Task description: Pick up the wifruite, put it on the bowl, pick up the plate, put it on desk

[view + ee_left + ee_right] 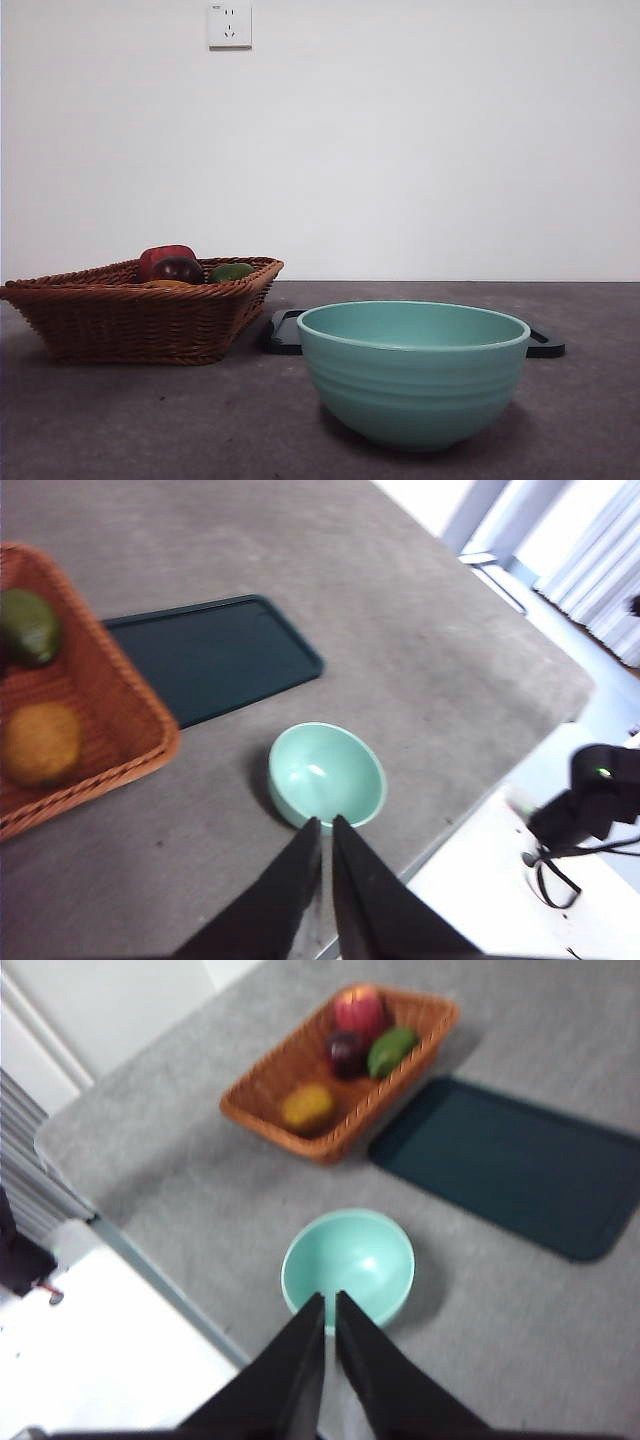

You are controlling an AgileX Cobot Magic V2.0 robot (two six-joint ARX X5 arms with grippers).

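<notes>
We found the wifruite (308,1106) lying in the wicker basket (262,1088), at the end of the basket nearest the bowl (413,372), apart from the red fruit (358,1007), the dark purple fruit (346,1052) and the green fruit (391,1050) bunched at the basket's far end. The bowl stood empty on the worktop (150,420), in front of the basket, with the black tray (212,655) lying flat just behind the bowl and beside the basket.

Both arms waited high above the bowl. The left gripper (326,828) had its fingers pressed together with only a sliver between them, grasping nothing, and the right gripper (329,1302) was clenched the same way, also empty.

We judged the wifruite light, slightly yielding and easily bruised, its fuzzy skin giving fair friction. Being oval, it would roll if nudged from one side, so we would take it across its short middle, fingers opened wide first, coming down from above where the basket's wall leaves room. A gentle squeeze should do.

The bowl looked glazed, hard and heavy enough to stay put, so the fruit should be lowered in, not dropped. The tray's low raised rim seemed its only grip point.
</notes>
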